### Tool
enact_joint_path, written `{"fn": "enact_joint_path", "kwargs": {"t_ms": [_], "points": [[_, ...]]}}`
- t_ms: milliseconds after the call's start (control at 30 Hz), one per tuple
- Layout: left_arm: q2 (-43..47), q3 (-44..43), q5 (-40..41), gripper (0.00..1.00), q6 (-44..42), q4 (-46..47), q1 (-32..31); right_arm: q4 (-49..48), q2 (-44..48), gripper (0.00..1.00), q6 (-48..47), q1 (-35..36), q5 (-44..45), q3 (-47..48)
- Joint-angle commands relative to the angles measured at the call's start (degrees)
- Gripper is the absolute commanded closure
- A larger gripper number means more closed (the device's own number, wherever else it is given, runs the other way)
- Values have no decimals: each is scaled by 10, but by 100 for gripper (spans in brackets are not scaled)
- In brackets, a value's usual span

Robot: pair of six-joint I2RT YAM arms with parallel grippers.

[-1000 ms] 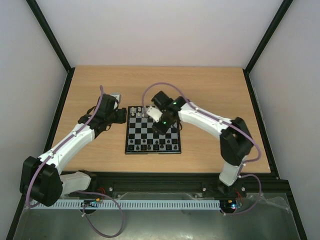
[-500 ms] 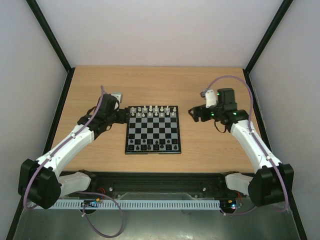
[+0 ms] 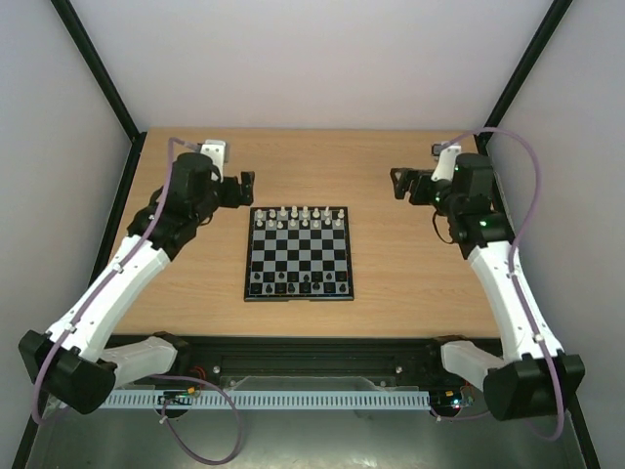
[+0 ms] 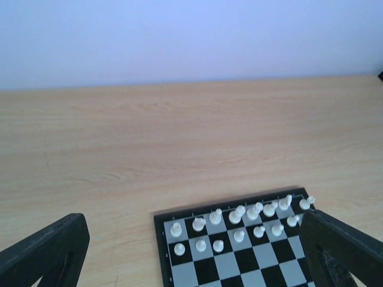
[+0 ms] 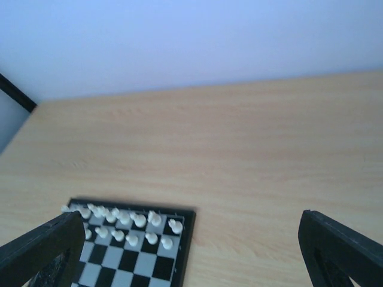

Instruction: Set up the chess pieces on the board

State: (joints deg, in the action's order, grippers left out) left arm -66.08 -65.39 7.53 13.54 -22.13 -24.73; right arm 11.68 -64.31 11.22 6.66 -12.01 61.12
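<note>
The board (image 3: 299,253) lies at the table's middle. White chess pieces (image 3: 298,217) fill its two far rows and black chess pieces (image 3: 298,283) stand along its near rows. My left gripper (image 3: 242,188) hangs open off the board's far left corner, apart from it and holding nothing. My right gripper (image 3: 399,184) hangs open to the far right of the board, also empty. In the left wrist view the open left gripper (image 4: 191,221) frames the board (image 4: 251,264) and the white pieces (image 4: 239,214). The right gripper (image 5: 190,220) frames the board's corner (image 5: 128,261) and white pieces (image 5: 119,217).
A bare wooden table (image 3: 391,156) surrounds the board. Black frame rails (image 3: 127,186) run along its left and right edges, with pale walls behind. Both arm bases sit at the near edge (image 3: 312,352).
The right arm swung off the board to the far right and opened wide. The left arm drew back toward the far left and opened fully. The board's rows look filled.
</note>
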Motion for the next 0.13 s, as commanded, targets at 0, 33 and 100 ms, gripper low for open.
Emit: {"fn": "enact_joint_path", "kwargs": {"t_ms": [0,33,100], "points": [[13,-38,15,1,-13,-37,-1,4,53,1,13,0,1,37],[14,-39,14,1,-14,-39,-1,5,59,1,13,0,3,36],[17,-31,12,1,-16,-37,-1,11,68,1,11,-1,9,32]]}}
